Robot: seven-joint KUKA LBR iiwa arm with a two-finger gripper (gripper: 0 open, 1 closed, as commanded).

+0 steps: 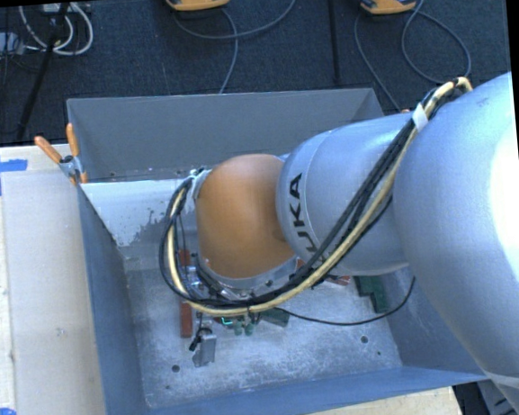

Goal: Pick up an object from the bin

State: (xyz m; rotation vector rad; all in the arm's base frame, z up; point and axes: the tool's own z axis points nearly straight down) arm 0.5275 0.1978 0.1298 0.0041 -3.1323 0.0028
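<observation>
Gripper [204, 335] low over small pieces left of centre

Small reddish-brown oblong piece [186, 320] lies on the floor of the grey metal bin [113, 287], left of centre. A small grey angular piece [202, 351] sits just below it in the view. The gripper hangs close beside both, under the arm's rounded orange wrist cover [238, 215]. I cannot tell whether it is open or closed, or whether it has hold of anything. Flat green pieces [271, 318] lie just to the right, under the looped cables [169, 255]. A dark green block [373, 292] lies farther right.
</observation>
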